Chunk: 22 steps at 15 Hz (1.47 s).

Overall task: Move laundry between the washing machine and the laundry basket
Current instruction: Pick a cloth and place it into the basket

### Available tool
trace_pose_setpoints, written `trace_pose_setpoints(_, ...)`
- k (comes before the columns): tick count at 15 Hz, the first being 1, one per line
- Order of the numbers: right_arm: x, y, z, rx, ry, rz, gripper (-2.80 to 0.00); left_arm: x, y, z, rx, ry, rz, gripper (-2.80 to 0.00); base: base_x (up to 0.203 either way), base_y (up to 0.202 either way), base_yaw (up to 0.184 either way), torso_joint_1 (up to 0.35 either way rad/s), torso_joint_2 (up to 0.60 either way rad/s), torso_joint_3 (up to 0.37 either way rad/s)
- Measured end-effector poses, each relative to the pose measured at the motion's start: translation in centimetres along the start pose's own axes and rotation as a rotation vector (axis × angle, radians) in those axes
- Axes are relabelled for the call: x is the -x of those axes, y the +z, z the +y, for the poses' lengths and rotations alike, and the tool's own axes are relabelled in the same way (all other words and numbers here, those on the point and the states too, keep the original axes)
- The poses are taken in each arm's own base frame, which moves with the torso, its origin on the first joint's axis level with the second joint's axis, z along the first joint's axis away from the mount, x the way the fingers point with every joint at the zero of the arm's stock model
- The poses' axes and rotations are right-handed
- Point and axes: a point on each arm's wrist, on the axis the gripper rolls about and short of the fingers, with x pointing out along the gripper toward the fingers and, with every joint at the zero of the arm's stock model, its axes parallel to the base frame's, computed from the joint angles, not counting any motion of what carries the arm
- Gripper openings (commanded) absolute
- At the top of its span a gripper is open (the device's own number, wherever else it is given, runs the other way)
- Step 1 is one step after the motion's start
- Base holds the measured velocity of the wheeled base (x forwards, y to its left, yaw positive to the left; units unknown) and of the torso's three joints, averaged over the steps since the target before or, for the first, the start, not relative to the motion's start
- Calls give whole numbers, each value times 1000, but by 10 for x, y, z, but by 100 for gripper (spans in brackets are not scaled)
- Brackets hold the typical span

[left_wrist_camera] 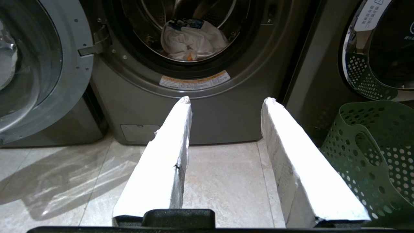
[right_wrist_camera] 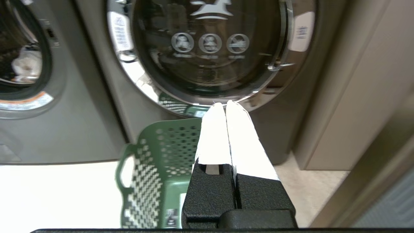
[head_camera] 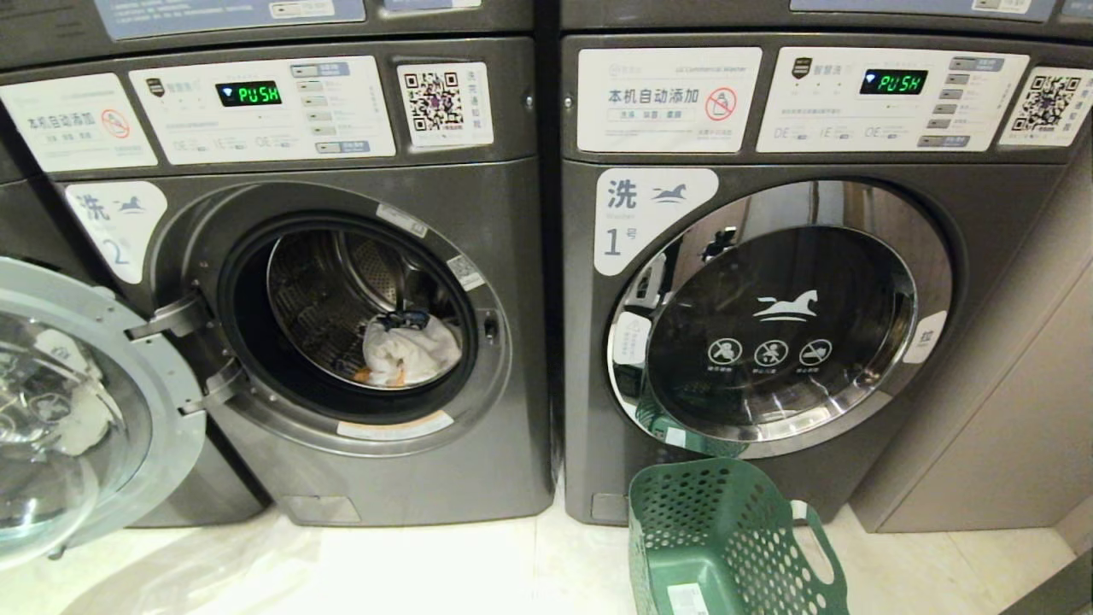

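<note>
- Two dark grey front-loading washing machines side by side, far side of a pale tiled floor (head_camera: 478,564).
- Left washing machine (head_camera: 359,342), label "2": round door (head_camera: 77,410) with a silver rim and glass bowl swung fully open to the left, steel drum exposed.
- White crumpled laundry bundle (head_camera: 410,350) lies low in that drum, right of centre, with a dark blue piece on top and a bit of orange at its lower edge. Same bundle shows in the left wrist view (left_wrist_camera: 192,40).
- Right washing machine (head_camera: 768,325), label "1": chrome-rimmed dark glass door (head_camera: 781,316) shut, green basket mirrored in the rim.
- Both control panels read "PUSH" in green.
- Green perforated plastic laundry basket (head_camera: 726,538) stands on the floor just in front of the right machine, near its lower left corner. What can be seen of its inside holds no clothes.
- Left gripper (left_wrist_camera: 226,100): white-wrapped fingers (left_wrist_camera: 168,155) stand well apart, nothing between them; aimed at the lower front panel of the left machine, above the floor, basket at its right.
- Right gripper (right_wrist_camera: 223,105): white-wrapped fingers (right_wrist_camera: 239,139) pressed together, holding nothing; points at the lower rim of the shut door, above the basket's right edge.
- Neither arm shows in the head view.
- Beige cabinet panel (head_camera: 1008,410) stands right of the right machine.
</note>
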Motion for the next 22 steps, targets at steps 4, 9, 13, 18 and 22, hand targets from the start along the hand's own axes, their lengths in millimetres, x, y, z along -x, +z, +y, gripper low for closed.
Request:
trace_pose_setpoints(4, 0, 0, 0, -1, 0, 0, -280, 0, 0, 0, 0, 0, 0, -280, 0, 194, -3, 4, 4, 0)
trace_pose_setpoints(9, 0, 0, 0, -3, 0, -1, -280, 0, 0, 0, 0, 0, 0, -280, 0, 197, -2, 2, 4, 4)
trace_pose_setpoints(13, 0, 0, 0, -2, 0, 0, -280, 0, 0, 0, 0, 0, 0, -280, 0, 195, 0, 3, -1, 3)
trace_pose_setpoints(18, 0, 0, 0, -2, 0, 0, -280, 0, 0, 0, 1, 0, 0, -280, 0, 195, -2, 1, 0, 3)
trace_pose_setpoints(22, 0, 0, 0, -3, -1, 0, -280, 0, 0, 0, 1, 0, 0, -280, 0, 195, -2, 1, 2, 4)
